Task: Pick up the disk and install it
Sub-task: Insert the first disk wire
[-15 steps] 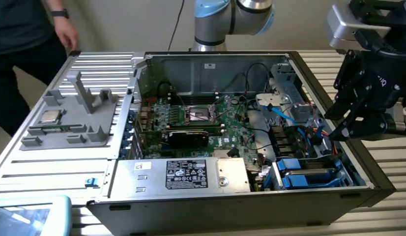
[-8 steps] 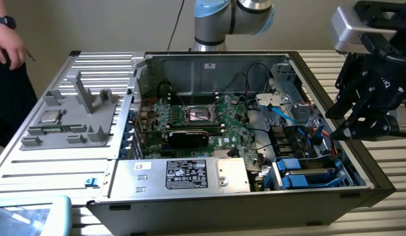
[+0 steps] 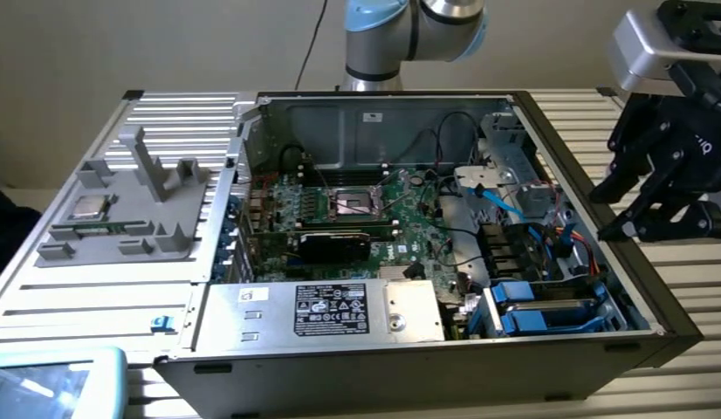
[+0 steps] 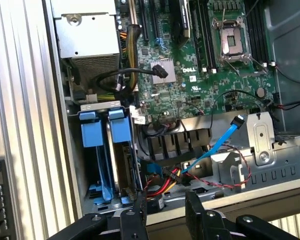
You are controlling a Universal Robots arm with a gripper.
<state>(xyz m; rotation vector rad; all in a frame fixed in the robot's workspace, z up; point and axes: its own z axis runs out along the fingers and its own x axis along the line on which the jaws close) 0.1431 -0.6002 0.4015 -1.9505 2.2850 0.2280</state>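
One word reads on the motherboard (image 4: 190,92) — DELL — while the tool (image 4: 165,202) hangs spread, empty.

Setting: robotics lab bench for computer assembly. Evidence: my arm (image 3: 413,26) rising beyond a ribbed aluminium table (image 3: 687,367); opened desktop tower (image 3: 395,371) lying flat, motherboard (image 3: 419,231) exposed; grey parts fixture (image 3: 122,209) at the exterior view's left; bare beige wall (image 3: 105,44).

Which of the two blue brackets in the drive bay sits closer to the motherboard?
The inner blue bracket, right beside the green motherboard; the outer blue bracket sits against the case side wall.
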